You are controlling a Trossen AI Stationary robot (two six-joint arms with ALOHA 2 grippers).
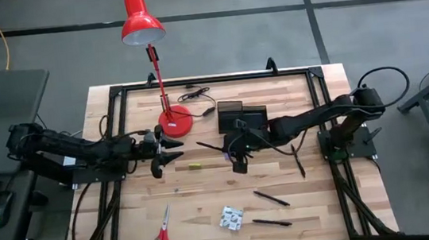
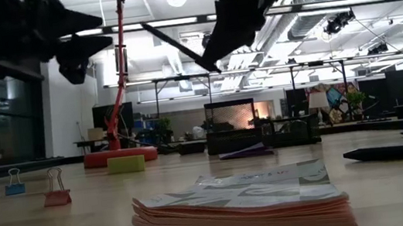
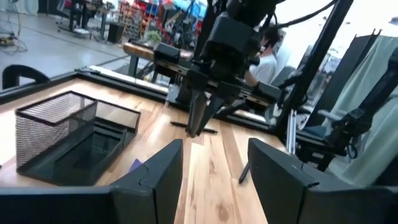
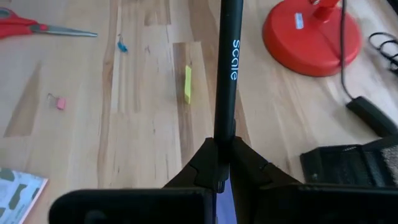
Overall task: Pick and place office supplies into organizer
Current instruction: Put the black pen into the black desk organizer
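My right gripper (image 1: 238, 156) hangs over the middle of the table, just in front of the black mesh organizer (image 1: 242, 117), and is shut on a black pen (image 4: 226, 68). My left gripper (image 3: 211, 180) stands open and level left of it, near the red lamp base (image 1: 175, 122), with nothing between its fingers. Lying flat on the wood are a yellow piece (image 1: 194, 166), red-handled scissors (image 1: 162, 233), a patterned packet (image 1: 230, 217) and three more pens (image 1: 271, 199). A purple notepad (image 2: 246, 152) lies by the organizer. My right gripper pinches the pen by one end (image 4: 222, 138) between its two fingertips (image 4: 199, 163). The fingers slant down from the table's right side. The pen sticks out across their line, slanting up and to the left, toward the lamp base. It is lifted clear of the table (image 2: 178, 50).
The red desk lamp (image 1: 140, 20) stands at the far left of the table, its cord (image 1: 196, 98) trailing beside the organizer. Two small binder clips (image 2: 56, 196) lie on the near left part. A black frame (image 1: 194, 80) borders the tabletop.
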